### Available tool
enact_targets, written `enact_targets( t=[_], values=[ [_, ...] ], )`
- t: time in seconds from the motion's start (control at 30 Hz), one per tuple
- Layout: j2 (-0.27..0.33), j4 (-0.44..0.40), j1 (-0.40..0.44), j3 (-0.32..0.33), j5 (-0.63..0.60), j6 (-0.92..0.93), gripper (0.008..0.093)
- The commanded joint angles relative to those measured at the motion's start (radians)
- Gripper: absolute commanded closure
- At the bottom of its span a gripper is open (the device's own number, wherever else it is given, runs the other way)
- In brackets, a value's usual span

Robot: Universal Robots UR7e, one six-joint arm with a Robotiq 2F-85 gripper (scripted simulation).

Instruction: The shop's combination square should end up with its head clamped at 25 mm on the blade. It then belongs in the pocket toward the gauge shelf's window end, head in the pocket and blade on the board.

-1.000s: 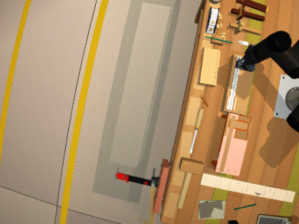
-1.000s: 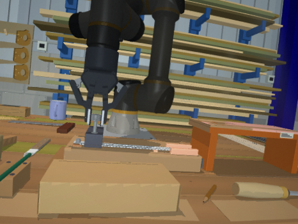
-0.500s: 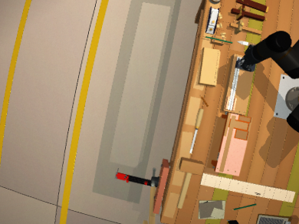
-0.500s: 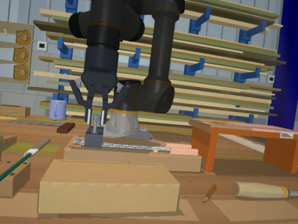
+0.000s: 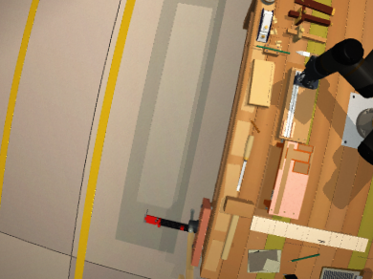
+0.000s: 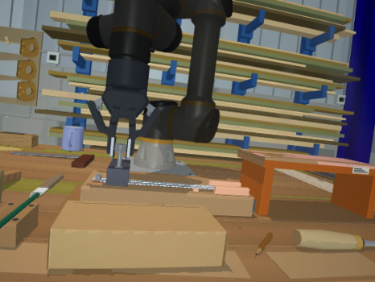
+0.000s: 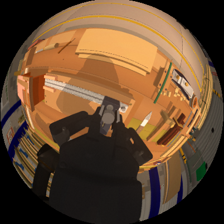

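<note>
The combination square's dark head (image 6: 118, 175) sits at the left end of its steel blade (image 6: 161, 184), which lies along a low wooden board (image 6: 167, 197) on the bench. A knurled lock knob (image 6: 119, 153) stands up from the head, and my gripper (image 6: 120, 151) hangs straight above it with a finger on each side of the knob, open around it. In the wrist camera the knob (image 7: 107, 117) shows between the fingers and the blade (image 7: 75, 92) runs off to the left. The orange gauge shelf (image 6: 305, 177) with its pink top stands to the right of the board.
Behind the bench a wall rack (image 6: 257, 80) carries long boards, and the arm's base (image 6: 155, 155) stands just behind the square. A large wooden block (image 6: 137, 237) lies in front of the board. A chisel (image 6: 334, 239) and pencil (image 6: 263, 243) lie at front right, a mug (image 6: 73, 137) at back left.
</note>
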Motion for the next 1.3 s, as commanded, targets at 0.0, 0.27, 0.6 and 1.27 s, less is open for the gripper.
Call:
enact_targets(
  t=[0.0, 0.27, 0.6, 1.27],
  values=[
    [0.000, -0.001, 0.000, 0.000, 0.000, 0.000, 0.0934],
    [0.000, -0.001, 0.000, 0.000, 0.000, 0.000, 0.0934],
    [0.000, -0.001, 0.000, 0.000, 0.000, 0.000, 0.0934],
    [0.000, -0.001, 0.000, 0.000, 0.000, 0.026, 0.0934]
  ],
)
